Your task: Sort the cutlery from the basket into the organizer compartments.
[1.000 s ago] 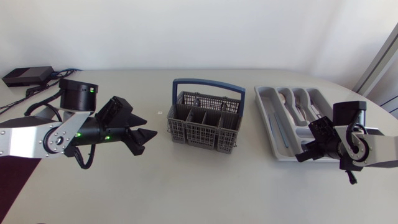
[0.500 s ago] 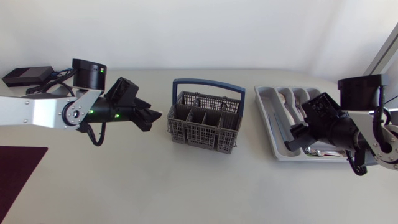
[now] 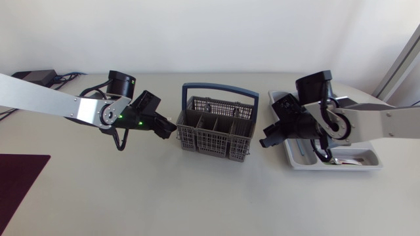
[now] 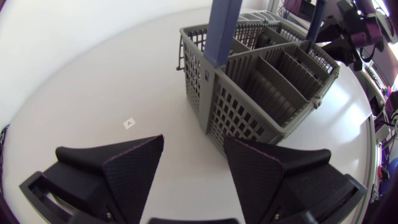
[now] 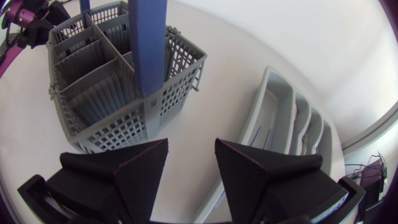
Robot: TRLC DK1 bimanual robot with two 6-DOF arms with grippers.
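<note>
The grey cutlery basket point(image 3: 215, 130) with its blue handle point(image 3: 220, 88) stands mid-table; in both wrist views its compartments point(image 4: 273, 81) point(image 5: 93, 74) look empty. The grey organizer point(image 3: 292, 152) lies to its right, partly hidden by my right arm, with cutlery point(image 3: 346, 159) showing in its near compartment. My left gripper point(image 3: 168, 128) is open just left of the basket, nothing between its fingers point(image 4: 194, 165). Open and empty too, my right gripper point(image 3: 267, 140) hangs between basket and organizer point(image 5: 280, 121), with the basket's corner ahead of it point(image 5: 191, 167).
A black box point(image 3: 38, 75) with cables sits at the back left. A dark red mat point(image 3: 20, 172) lies at the front left corner. A small mark point(image 4: 129, 123) is on the table left of the basket.
Both arms swung in toward the basket. My left gripper moved right to the basket's left side. My right gripper left the organizer's front for the gap beside the basket.
</note>
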